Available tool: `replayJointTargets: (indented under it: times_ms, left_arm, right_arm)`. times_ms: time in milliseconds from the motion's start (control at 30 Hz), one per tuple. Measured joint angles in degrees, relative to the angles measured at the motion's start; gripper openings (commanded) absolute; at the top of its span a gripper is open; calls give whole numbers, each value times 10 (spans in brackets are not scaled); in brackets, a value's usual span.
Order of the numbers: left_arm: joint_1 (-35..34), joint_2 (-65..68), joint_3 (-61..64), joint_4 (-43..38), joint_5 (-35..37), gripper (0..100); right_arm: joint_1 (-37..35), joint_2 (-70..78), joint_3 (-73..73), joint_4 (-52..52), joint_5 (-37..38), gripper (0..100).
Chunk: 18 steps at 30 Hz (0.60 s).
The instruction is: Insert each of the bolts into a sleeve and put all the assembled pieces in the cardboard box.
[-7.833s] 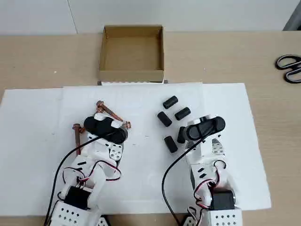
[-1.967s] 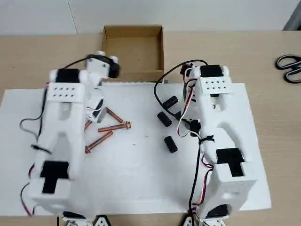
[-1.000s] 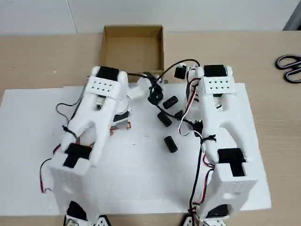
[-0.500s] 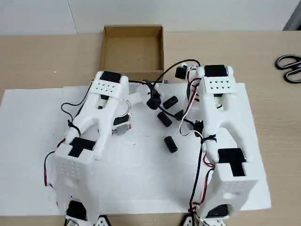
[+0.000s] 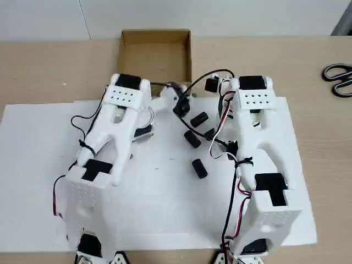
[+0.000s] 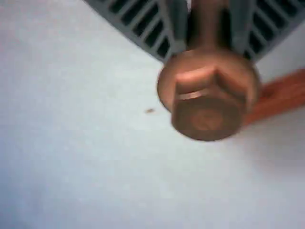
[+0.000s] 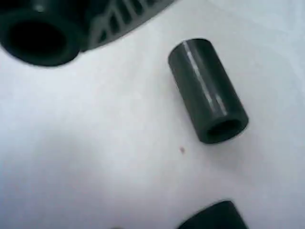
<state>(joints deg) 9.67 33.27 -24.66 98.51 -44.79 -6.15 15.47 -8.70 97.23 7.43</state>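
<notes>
While the left fingers [image 6: 138, 19] clamp a bolt [image 6: 207, 95] by its shank, head sticking out over the white sheet [image 6: 71, 143], the right fingers [image 7: 124, 19] seem closed on a sleeve [image 7: 35, 36], its bore open. The left arm [image 5: 124, 118] ends just left of the right arm [image 5: 253, 118], beside the cardboard box [image 5: 155, 88]; shank and bore must yet line up.

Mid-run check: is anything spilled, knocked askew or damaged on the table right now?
Nothing stands out. The cardboard box sits upright and empty; loose sleeves lie on their sides on the white paper; the left claw grips an intact-looking bolt, the right claw a sleeve.
</notes>
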Motion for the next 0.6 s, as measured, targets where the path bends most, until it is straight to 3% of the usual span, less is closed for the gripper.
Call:
replayJointTargets:
  times_ms: [200, 400, 600]
  left_arm:
    - [0, 0, -102, 4, 69, 5]
    - [27, -78, -122, 9, 166, 5]
    - [45, -199, -122, 11, 316, 5]
  right_arm:
    - [0, -12, 0, 4, 0, 2]
    - [-22, -149, 0, 6, 0, 2]
    - [-26, -286, 21, 9, 0, 2]
